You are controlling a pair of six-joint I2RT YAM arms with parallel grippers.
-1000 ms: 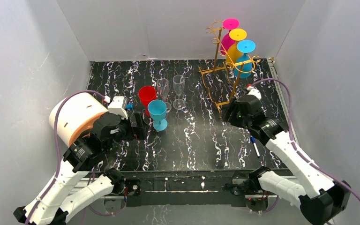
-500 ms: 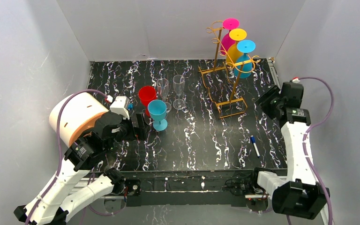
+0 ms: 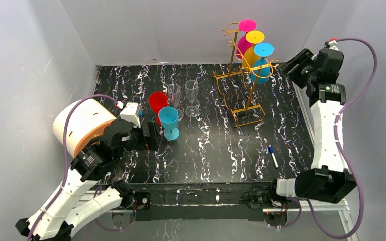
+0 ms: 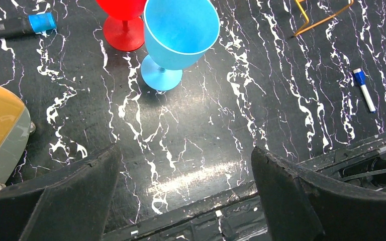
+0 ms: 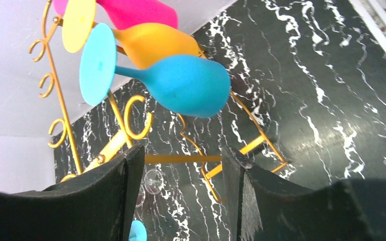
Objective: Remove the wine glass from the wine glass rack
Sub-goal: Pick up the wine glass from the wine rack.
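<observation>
Our right gripper [image 5: 182, 150], jaws partly apart and empty, hovers near the rack [image 5: 111, 145], where the blue wine glass [image 5: 186, 85] hangs beside a yellow glass [image 5: 156, 45] and a pink glass [image 5: 135, 12], cut off in the wrist view. Only the top view shows the whole rack; our left gripper [image 4: 186, 150] gapes wide, empty.

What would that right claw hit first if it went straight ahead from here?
Most likely the blue wine glass hanging on the gold rack. The open right gripper aims just below its bowl, so rack wire could come first.
</observation>
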